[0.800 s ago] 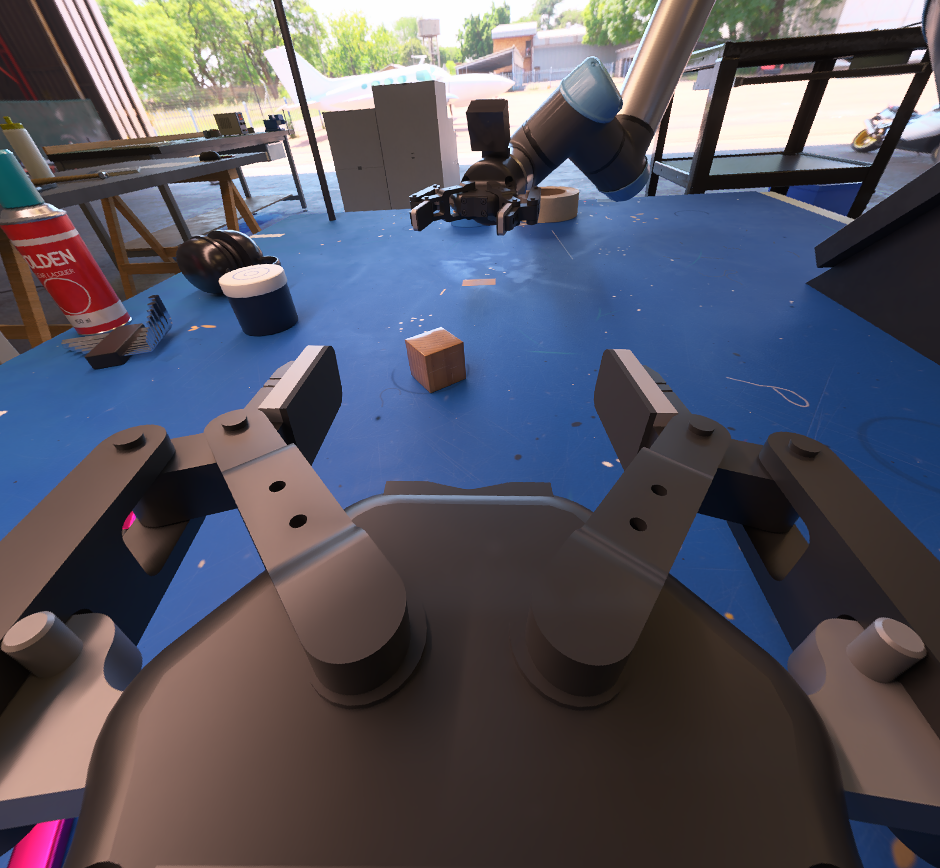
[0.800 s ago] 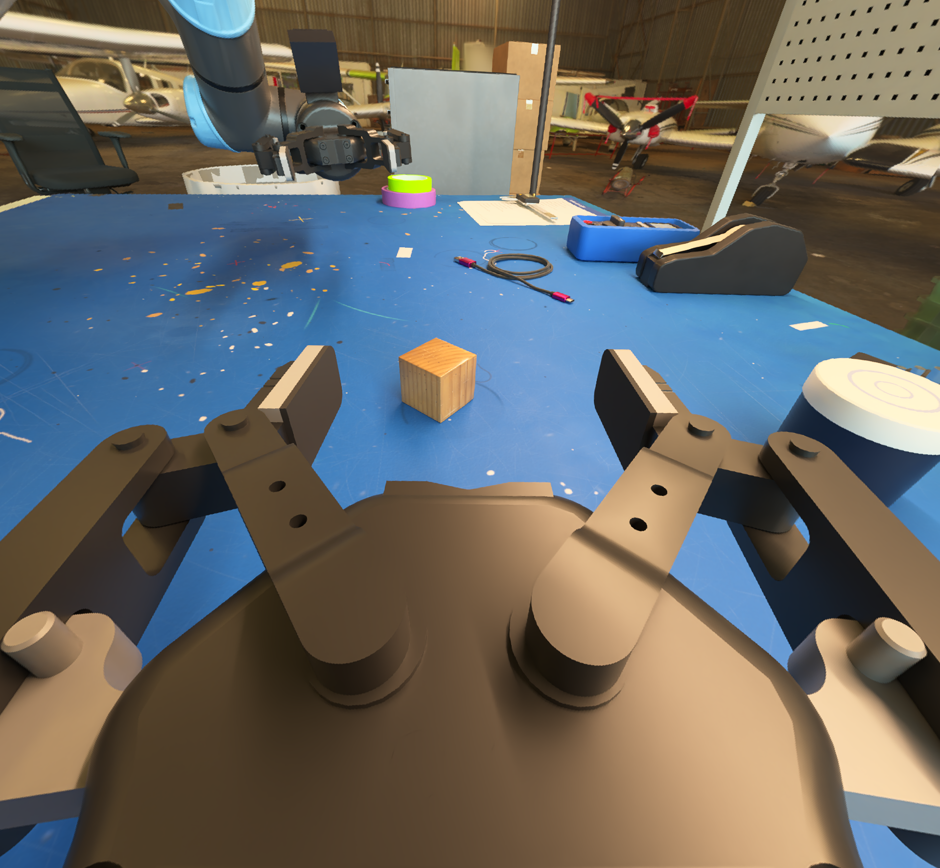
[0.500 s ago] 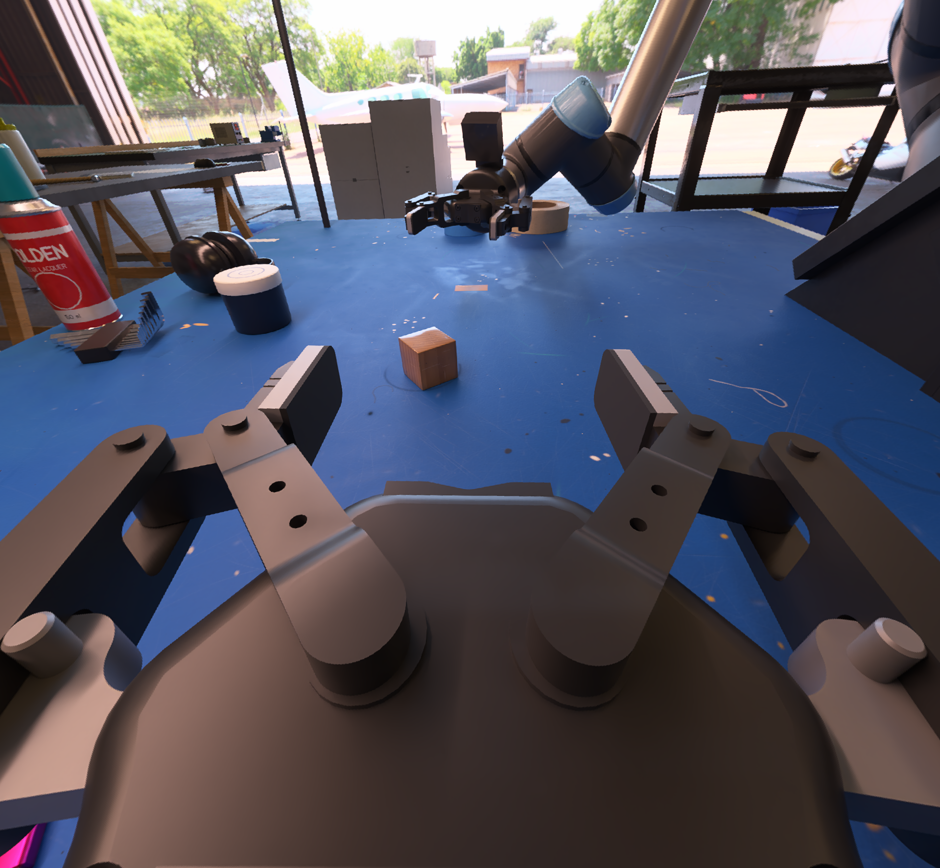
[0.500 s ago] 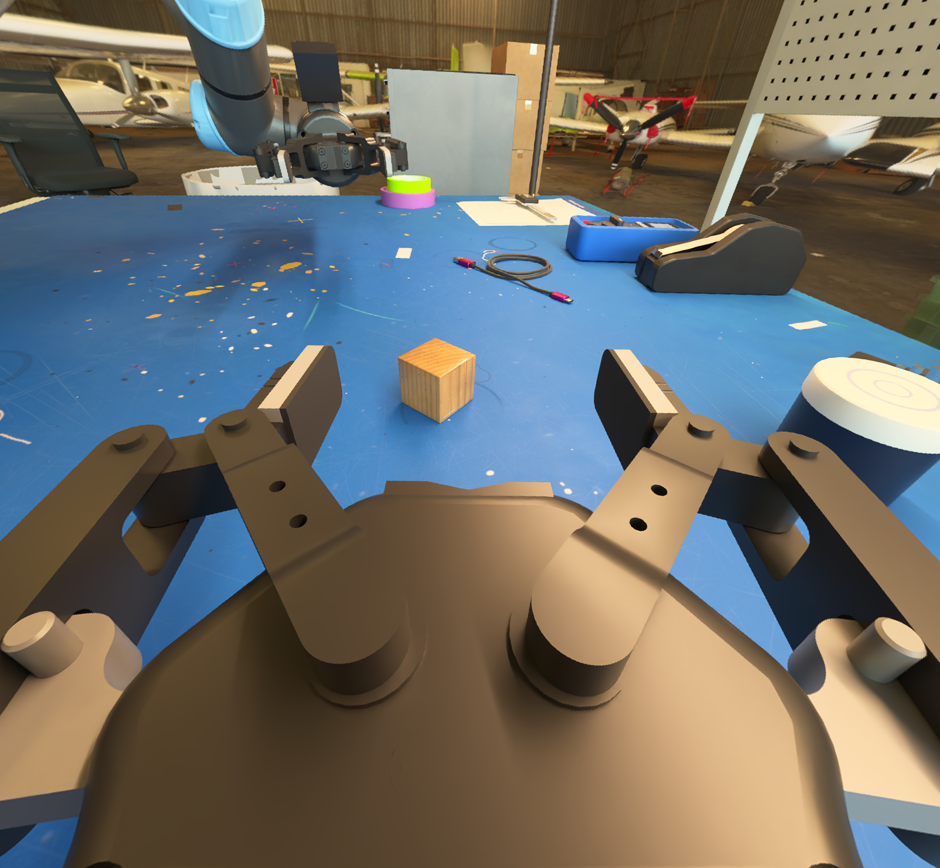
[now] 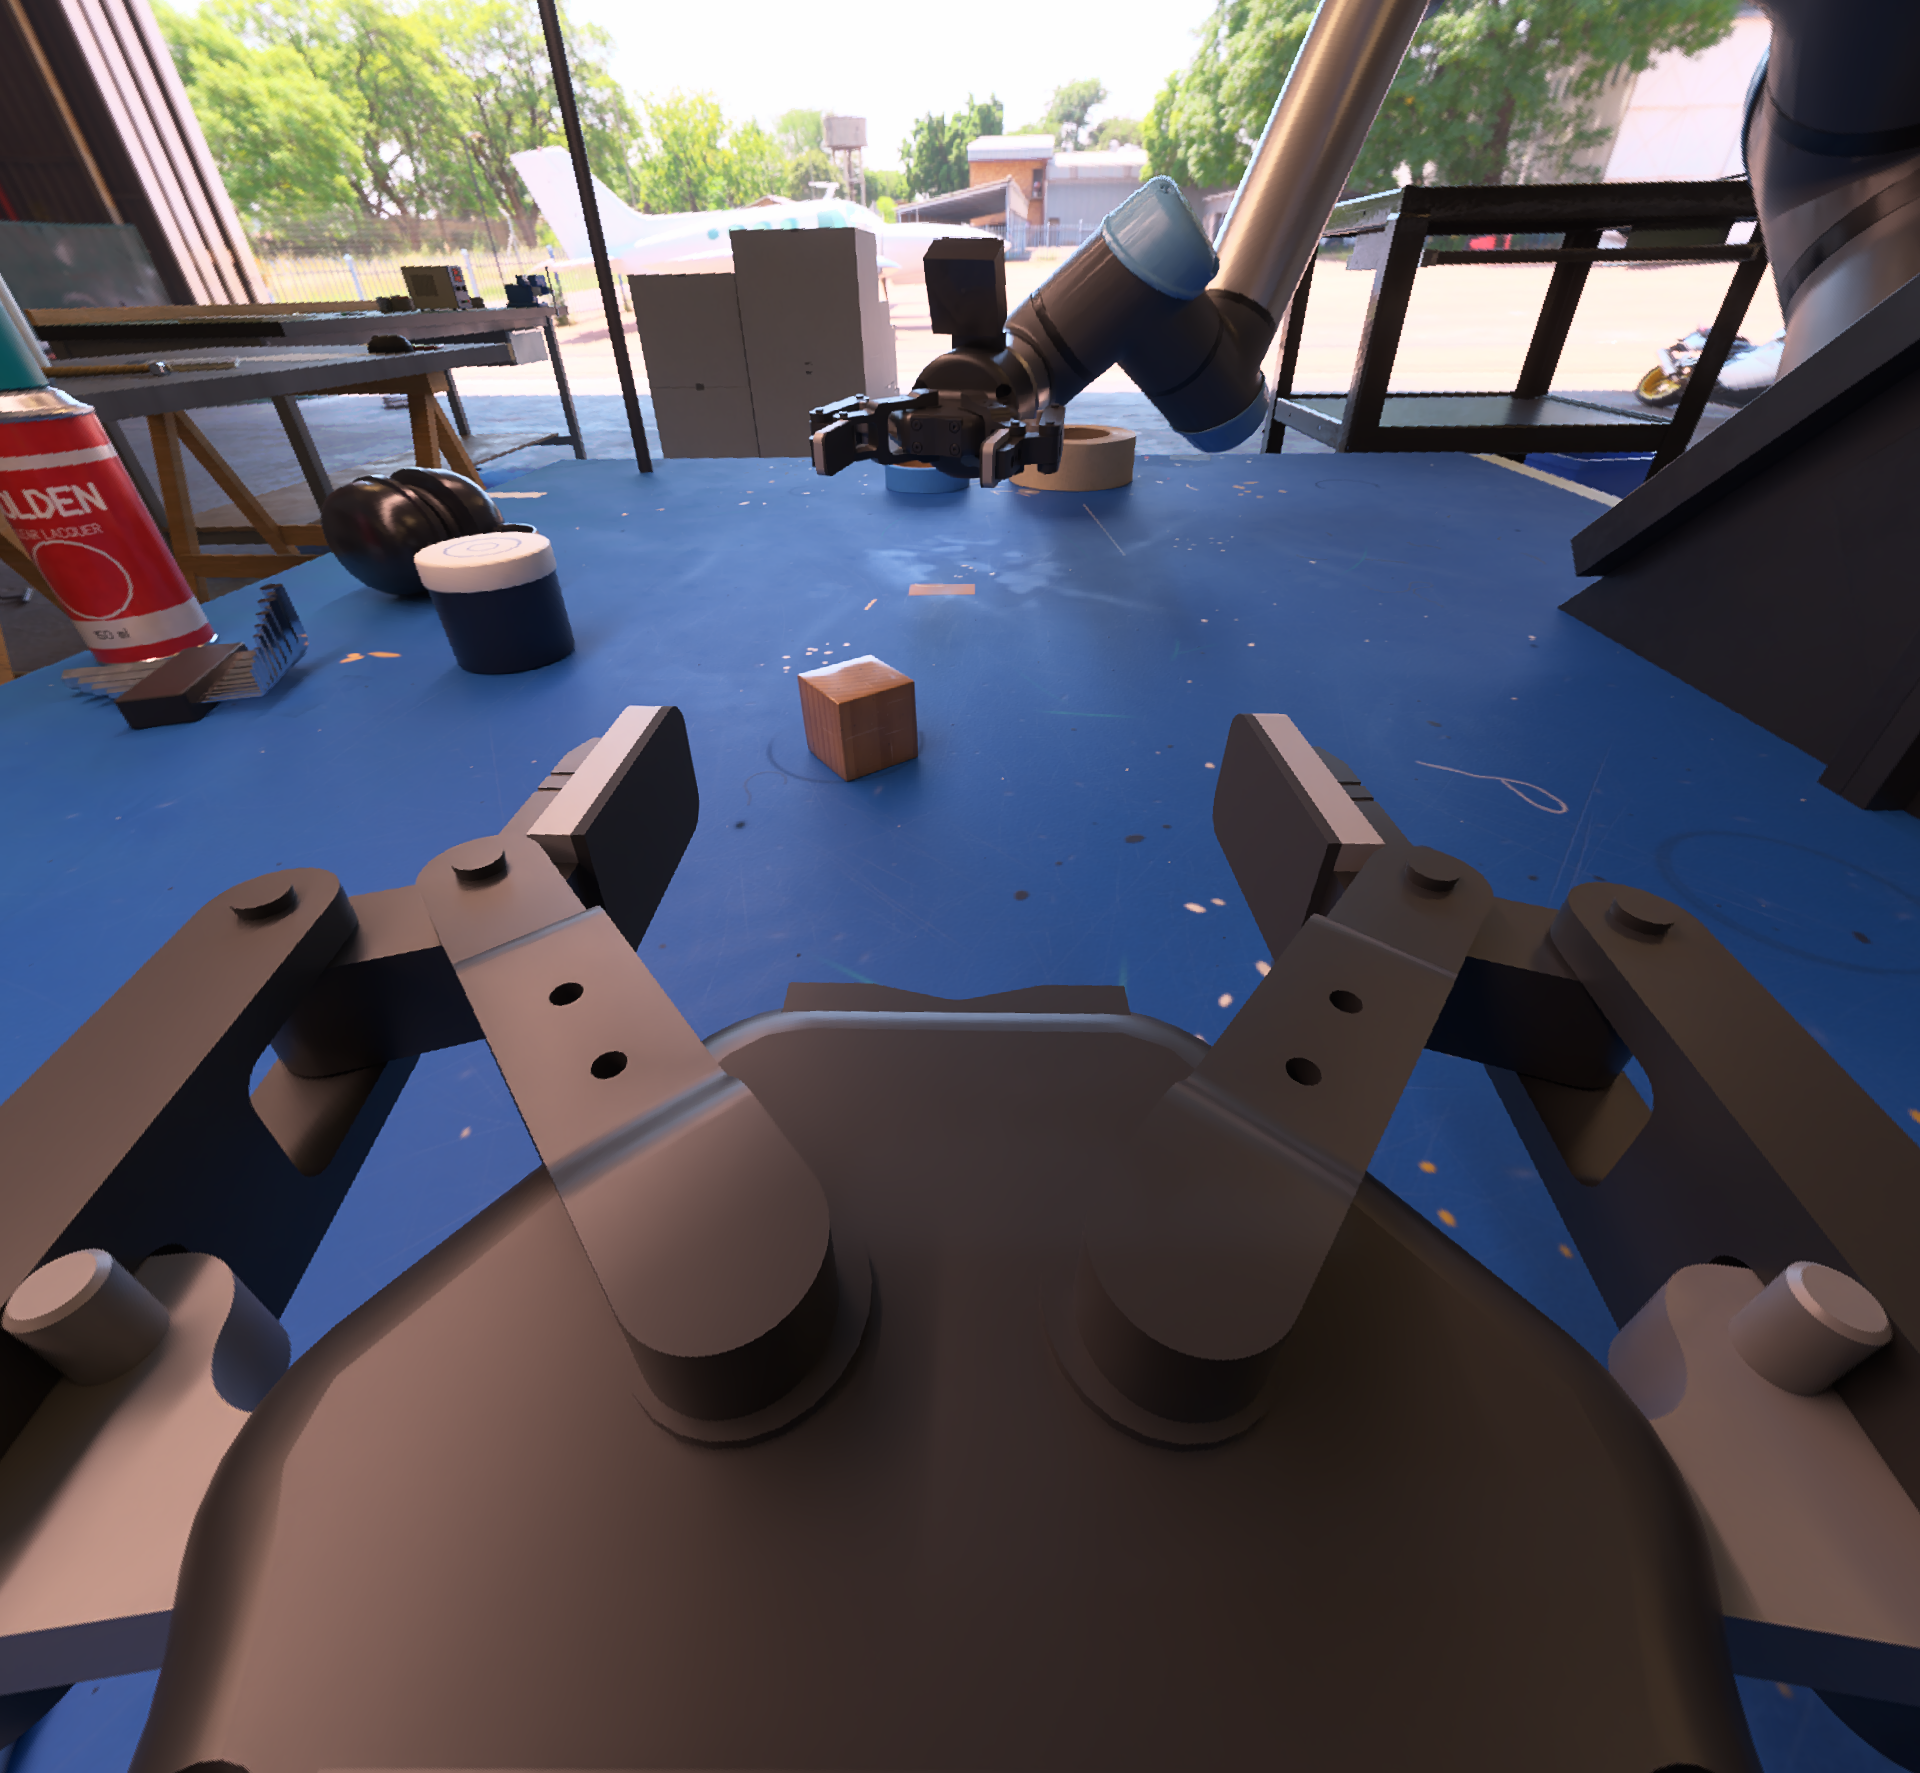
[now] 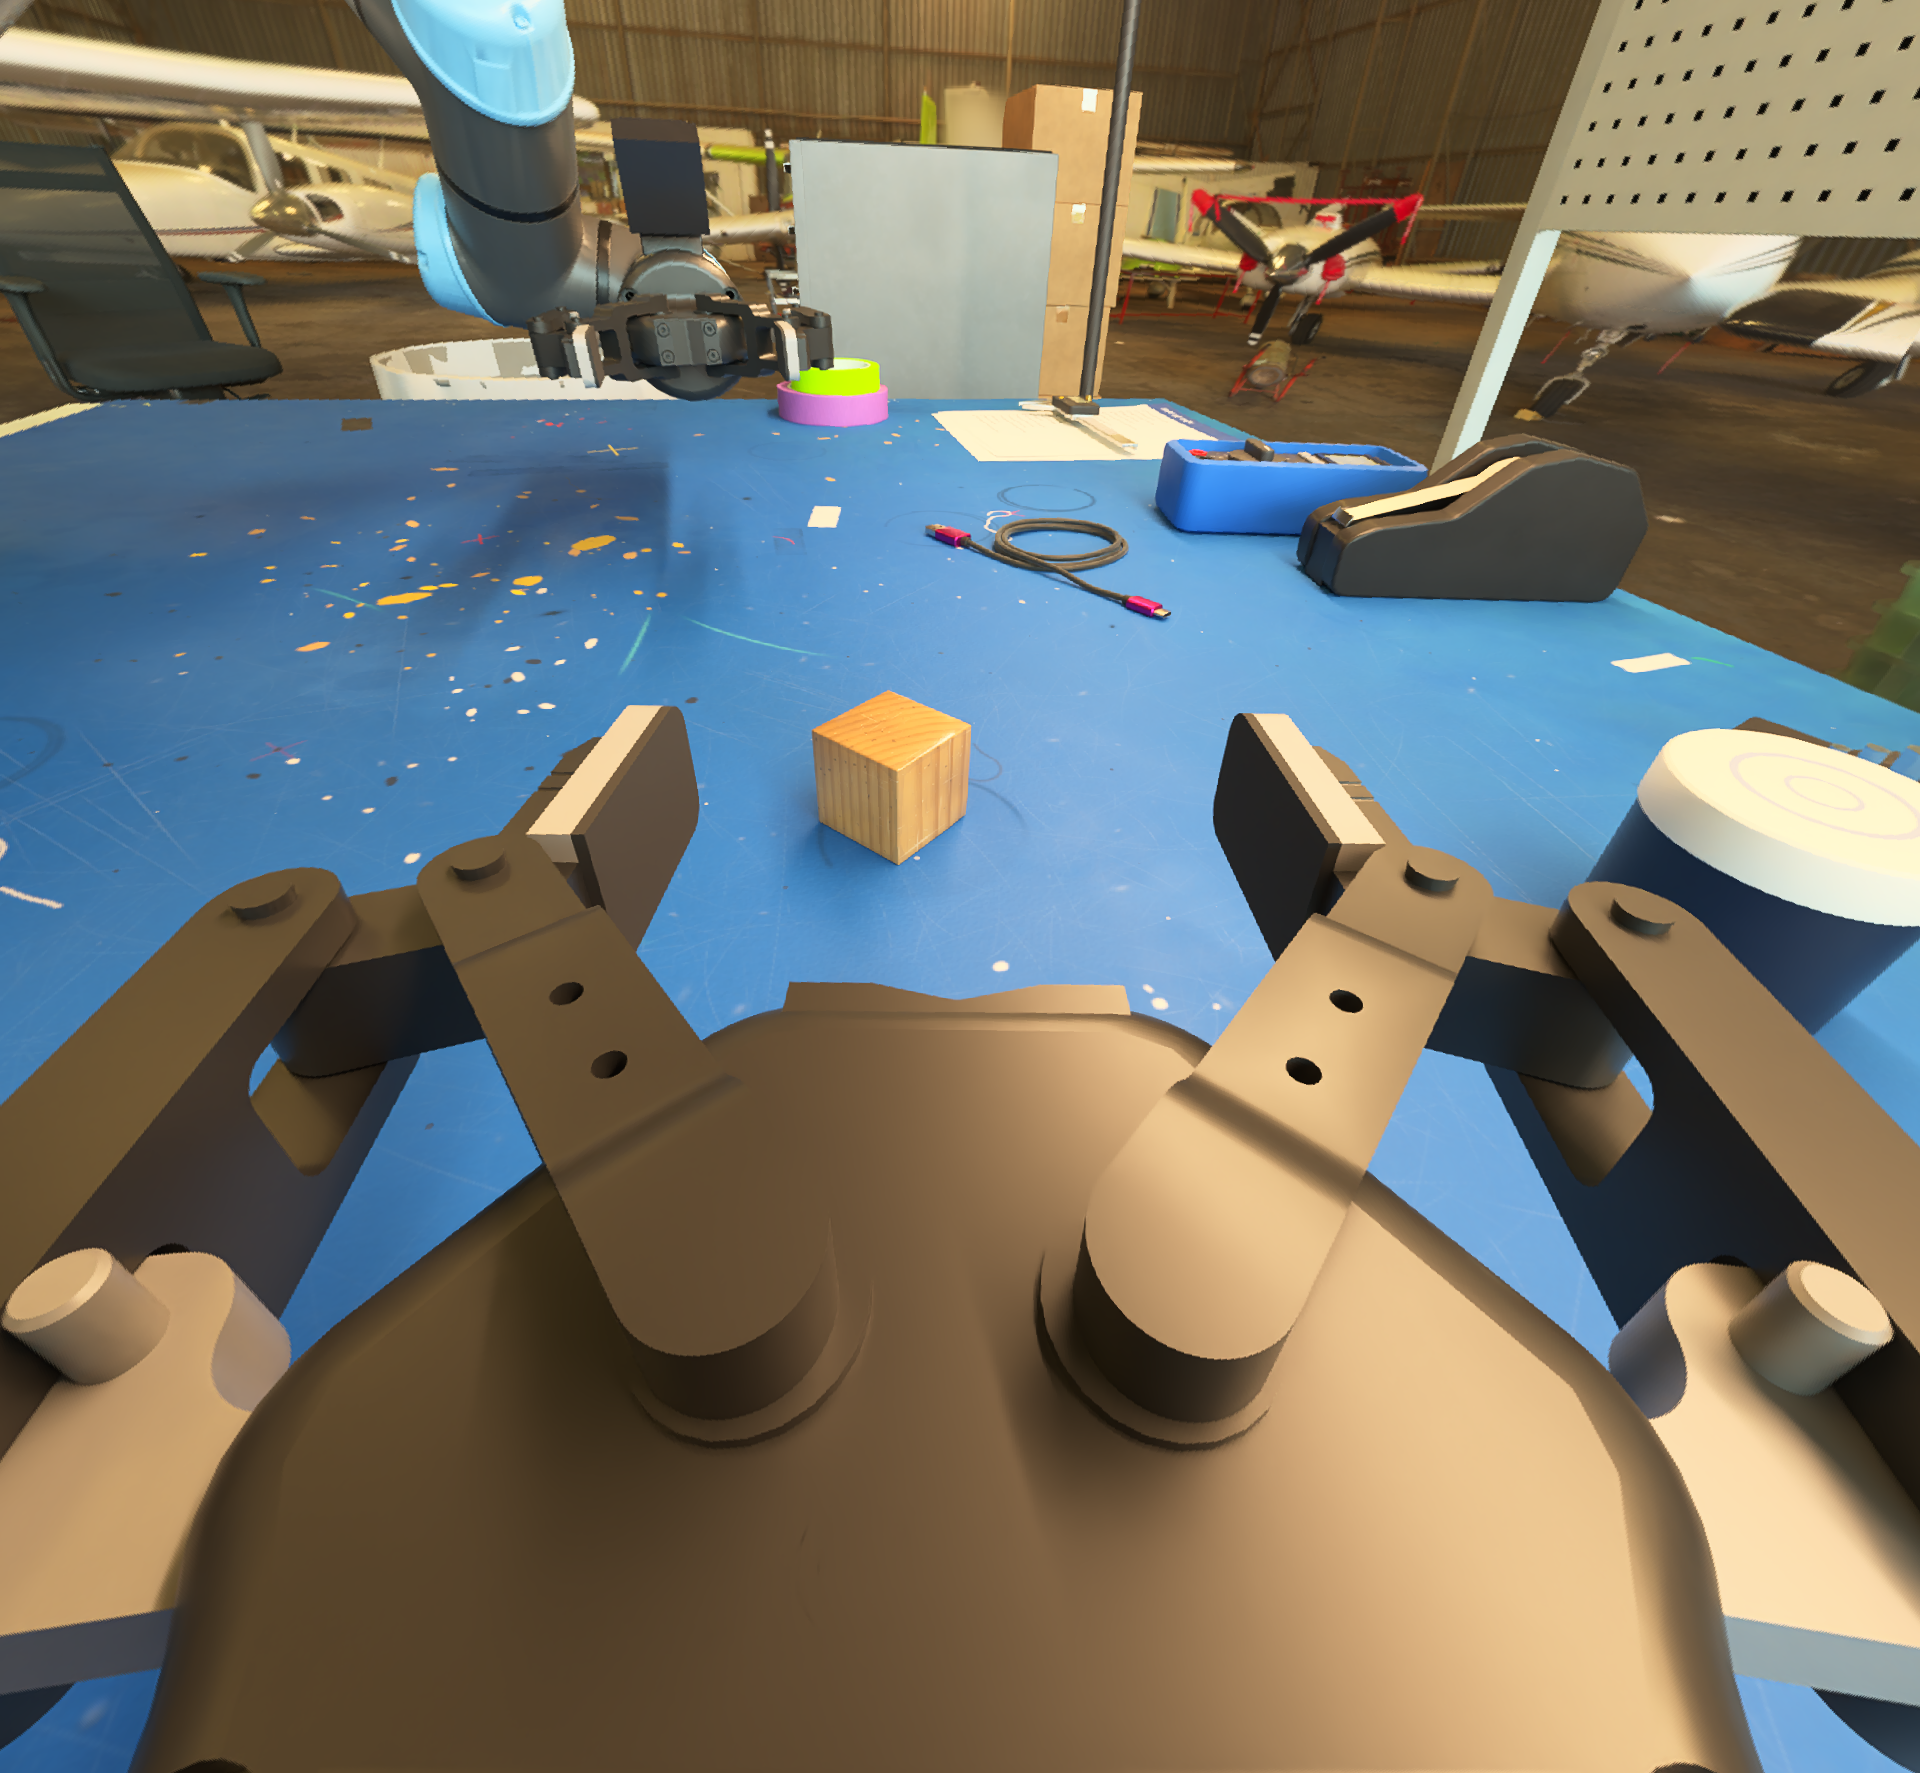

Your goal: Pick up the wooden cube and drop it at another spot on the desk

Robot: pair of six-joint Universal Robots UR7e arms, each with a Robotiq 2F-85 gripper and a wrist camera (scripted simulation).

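Note:
The wooden cube (image 5: 858, 717) sits on the blue desk (image 5: 1039, 840), ahead of my left gripper (image 5: 954, 788) and slightly left of its centre line. The left gripper is open and empty, above the desk. In the right wrist view the same cube (image 6: 891, 776) lies just ahead of my right gripper (image 6: 954, 788), between the lines of its open fingers. The right gripper is open and empty. Each gripper shows far across the desk in the other's view: the right one (image 5: 935, 440), the left one (image 6: 681, 341).
A dark jar with a white lid (image 5: 495, 596) (image 6: 1766, 882), a red spray can (image 5: 78, 539), a black comb-like tool (image 5: 203, 674) and tape rolls (image 5: 1075, 458) stand at the edges. A coiled cable (image 6: 1049, 554), blue tray (image 6: 1278, 487) and tape dispenser (image 6: 1475, 528) lie far right.
The left wrist view has pulled back and tilted up, so the cube sits farther off. The left arm has swung right and lower in the right wrist view. The right gripper has hardly moved.

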